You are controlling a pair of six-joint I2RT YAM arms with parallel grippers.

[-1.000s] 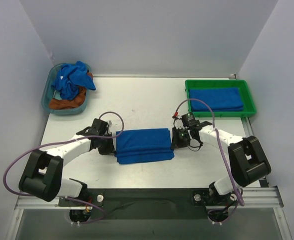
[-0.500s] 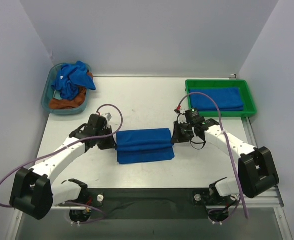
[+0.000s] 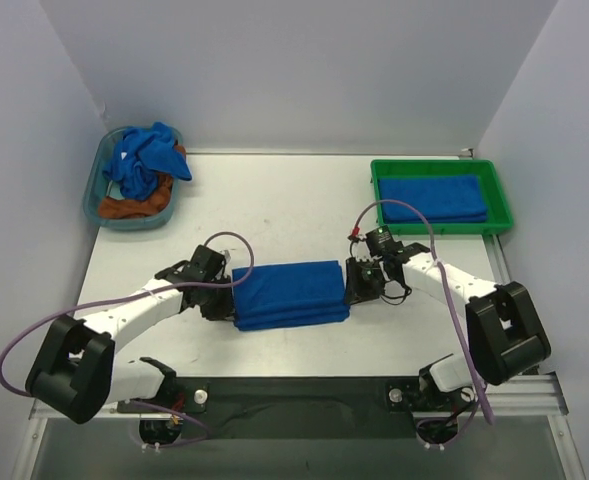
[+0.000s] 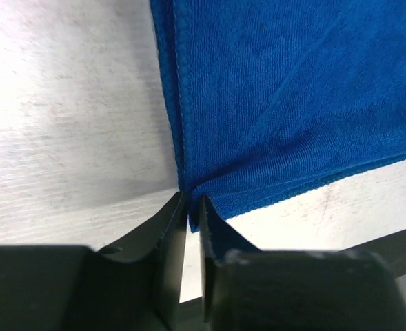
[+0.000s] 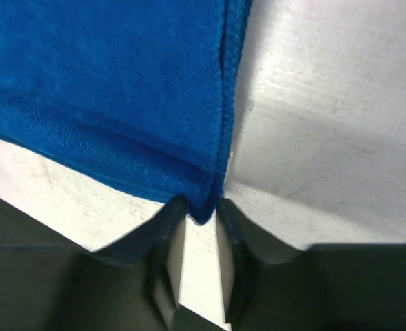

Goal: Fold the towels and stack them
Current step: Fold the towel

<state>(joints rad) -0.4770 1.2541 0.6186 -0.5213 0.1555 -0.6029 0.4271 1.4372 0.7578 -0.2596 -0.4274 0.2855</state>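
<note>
Since the towel (image 3: 289, 293) lies folded on the tabletop (image 3: 294, 200), midway along and nearer the near edge, with one short end at each of my grippers, the main risk is the fold: an uneven lift or outward pull would drag its layers open. The tray (image 3: 439, 228) at the far right corner holds a stacked towel (image 3: 432, 198); nothing stands between, though its rim could catch a sagging edge. The basket (image 3: 94, 190) at the far left corner, with a heap (image 3: 144, 165) and an orange cloth (image 3: 124, 207), sits well apart. My left gripper (image 4: 191, 205) and right gripper (image 5: 197, 209) are each nearly closed, a towel corner between the tips. Whether either bites I cannot tell, so a corner may slip.
</note>
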